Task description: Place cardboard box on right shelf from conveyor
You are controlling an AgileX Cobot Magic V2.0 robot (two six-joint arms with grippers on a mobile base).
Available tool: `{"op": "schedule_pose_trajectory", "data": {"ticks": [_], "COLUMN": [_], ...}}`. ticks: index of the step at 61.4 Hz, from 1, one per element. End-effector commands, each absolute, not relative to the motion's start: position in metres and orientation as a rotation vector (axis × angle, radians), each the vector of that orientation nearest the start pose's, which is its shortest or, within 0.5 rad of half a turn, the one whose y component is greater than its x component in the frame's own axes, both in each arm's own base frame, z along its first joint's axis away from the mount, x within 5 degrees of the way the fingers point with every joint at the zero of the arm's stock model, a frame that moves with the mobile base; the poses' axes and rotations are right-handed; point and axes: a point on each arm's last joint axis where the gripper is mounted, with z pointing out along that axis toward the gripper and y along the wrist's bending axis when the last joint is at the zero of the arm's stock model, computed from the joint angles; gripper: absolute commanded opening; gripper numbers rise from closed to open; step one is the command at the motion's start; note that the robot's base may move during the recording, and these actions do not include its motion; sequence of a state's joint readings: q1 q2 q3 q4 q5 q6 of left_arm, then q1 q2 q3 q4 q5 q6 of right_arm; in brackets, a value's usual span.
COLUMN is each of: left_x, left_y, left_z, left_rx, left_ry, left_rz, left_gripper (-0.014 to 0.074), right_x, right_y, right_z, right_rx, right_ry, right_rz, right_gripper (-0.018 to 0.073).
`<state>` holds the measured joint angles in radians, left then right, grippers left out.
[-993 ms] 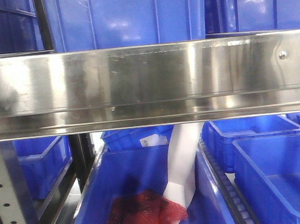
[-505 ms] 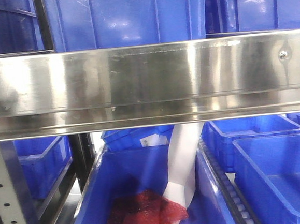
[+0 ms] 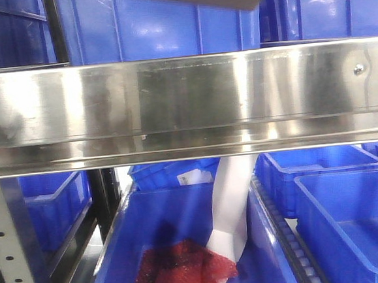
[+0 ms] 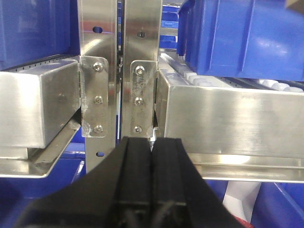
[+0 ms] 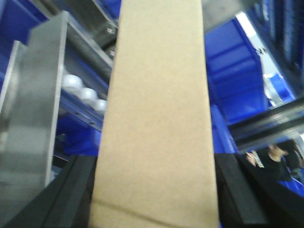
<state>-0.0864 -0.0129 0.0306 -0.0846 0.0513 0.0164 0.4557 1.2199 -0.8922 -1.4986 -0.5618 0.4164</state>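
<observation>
Box [image 5: 156,109]: pinched betw. right gripper [image 5: 154,199] fingers, airborne, seen above shelf rail [image 3: 186,102], before bins [image 3: 161,32].
Left gripper [image 4: 152,145]: pressed together, empty.
Risk: box edge may clip rail or bin and twist out of grip.

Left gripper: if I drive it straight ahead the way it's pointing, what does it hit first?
Most likely the screwed steel bracket on the rack upright, directly ahead of the closed left gripper, beside the end of the steel shelf rail. How far off it is cannot be judged from this wrist view.
</observation>
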Motion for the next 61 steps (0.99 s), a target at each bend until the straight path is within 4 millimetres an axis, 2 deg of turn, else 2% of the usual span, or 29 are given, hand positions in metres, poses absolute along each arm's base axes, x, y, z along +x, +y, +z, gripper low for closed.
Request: {"op": "schedule_pose_trajectory", "data": {"ticks": [1, 14, 35, 61], "left_x": [0.055, 0.055, 0.055, 0.055], "left_y": [-0.005, -0.005, -0.005, -0.005], "left_z": [0.209, 0.209, 0.209, 0.209], "left_rx": [0.006, 0.006, 0.006, 0.006], "left_ry": [1.448, 1.448, 1.448, 1.448], "left_rz": [-0.138, -0.138, -0.138, -0.138], "left_gripper": [-0.0119, -0.0119, -0.0119, -0.0119], "right_x": [0.216, 0.234, 0.268, 0.282], "right_y": [0.162, 0.168, 0.168, 0.170], "right_z": [0.363, 0.351, 0.350, 0.330], "right_rx": [-1.426, -1.446, -1.427, -1.451], "right_ry": [0.894, 0.939, 0.984, 1.043], "right_rz": [0.056, 0.072, 0.043, 0.064], "right_gripper": [0.0104, 0.0104, 0.0104, 0.0104]}}
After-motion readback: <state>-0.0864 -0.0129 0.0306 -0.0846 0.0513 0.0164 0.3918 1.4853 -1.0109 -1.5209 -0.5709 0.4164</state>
